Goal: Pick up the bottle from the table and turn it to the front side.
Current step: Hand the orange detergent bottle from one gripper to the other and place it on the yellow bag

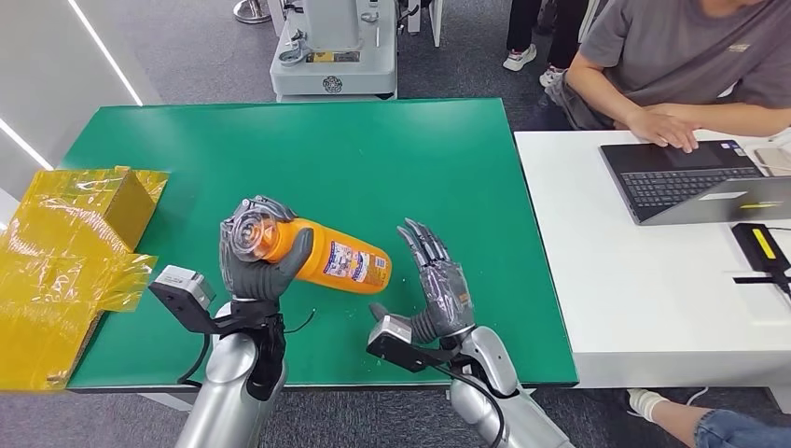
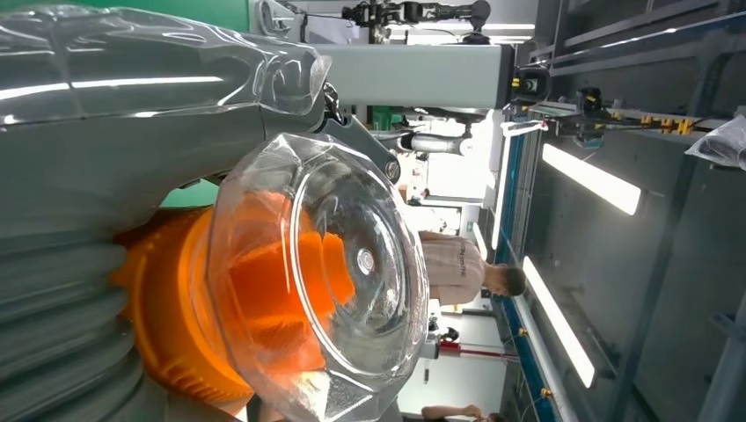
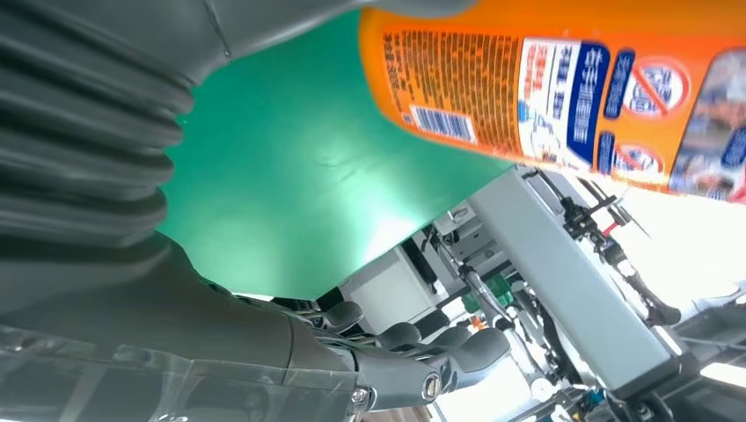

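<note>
My left hand point(image 1: 254, 261) grips an orange bottle point(image 1: 338, 259) near its clear-capped end and holds it on its side above the green table point(image 1: 354, 159). The clear cap point(image 2: 343, 281) faces the left wrist camera, with the orange neck behind it. The bottle's blue and white label point(image 3: 607, 97) fills the far side of the right wrist view. My right hand point(image 1: 438, 280) stands just right of the bottle's base, fingers spread and upright, holding nothing. A small gap separates it from the bottle.
A yellow wrapped box point(image 1: 70, 243) lies at the table's left edge. A white table point(image 1: 644, 280) to the right carries a laptop point(image 1: 695, 177), with a seated person point(image 1: 681, 65) typing. A grey machine point(image 1: 331, 47) stands beyond the far edge.
</note>
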You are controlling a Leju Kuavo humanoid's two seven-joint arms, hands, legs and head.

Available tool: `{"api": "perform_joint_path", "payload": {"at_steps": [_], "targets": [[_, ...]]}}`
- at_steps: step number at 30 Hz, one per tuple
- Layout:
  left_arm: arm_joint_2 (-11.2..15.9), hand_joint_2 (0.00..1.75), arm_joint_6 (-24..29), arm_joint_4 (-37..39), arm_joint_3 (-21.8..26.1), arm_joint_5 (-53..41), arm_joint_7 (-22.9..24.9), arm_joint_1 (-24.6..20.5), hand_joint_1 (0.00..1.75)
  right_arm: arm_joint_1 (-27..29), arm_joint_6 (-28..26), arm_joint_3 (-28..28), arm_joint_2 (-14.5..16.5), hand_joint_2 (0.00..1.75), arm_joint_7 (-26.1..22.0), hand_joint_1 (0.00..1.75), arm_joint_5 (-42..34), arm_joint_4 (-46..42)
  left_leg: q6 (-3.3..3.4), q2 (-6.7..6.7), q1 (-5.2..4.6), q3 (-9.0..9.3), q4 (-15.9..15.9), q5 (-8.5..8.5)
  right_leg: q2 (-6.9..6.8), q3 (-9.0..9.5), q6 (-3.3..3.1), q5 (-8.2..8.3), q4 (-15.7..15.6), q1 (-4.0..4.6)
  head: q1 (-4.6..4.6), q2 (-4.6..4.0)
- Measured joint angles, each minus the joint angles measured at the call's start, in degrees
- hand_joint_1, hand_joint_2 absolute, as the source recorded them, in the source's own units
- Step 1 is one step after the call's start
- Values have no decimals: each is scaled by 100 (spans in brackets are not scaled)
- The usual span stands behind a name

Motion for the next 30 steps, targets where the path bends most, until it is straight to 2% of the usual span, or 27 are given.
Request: {"api": "perform_joint_path", "payload": {"at_steps": [10, 17, 25, 29, 30], "targets": [[0, 175, 7, -6, 50, -2, 1, -6, 175, 1, -5, -6, 0, 0, -21, 0, -125, -125, 0, 0, 0, 0, 0, 0, 0, 0, 0, 0, 0, 0, 1, 0], [3, 175, 115, -6, 57, 44, -10, -18, 175, 93, -175, -5, 0, 0, -194, 0, -992, -536, 0, -1, 0, 0, 0, 0, 0, 0, 0, 0, 0, 0, 1, 0], [92, 175, 438, -53, 68, -20, -186, -85, 175, 602, -453, -7, 0, 0, -608, 0, -1925, -1616, 0, -1, 0, -1, -2, -1, -1, -1, 0, -1, 0, 0, 1, 0], [319, 175, 860, -294, 100, -567, -50, -116, 175, 922, -482, -84, 1, 175, -778, 0, -2726, -2164, 0, -1, 0, -1, -5, 0, 0, -1, 0, -1, 0, 1, 0, 0], [389, 175, 987, -375, 128, -776, 39, -116, 175, 996, -480, -122, 1, 175, -803, 0, -2876, -2288, 0, 0, 1, -1, -5, 0, 0, -1, 0, -1, 0, 1, 1, 0]]}}
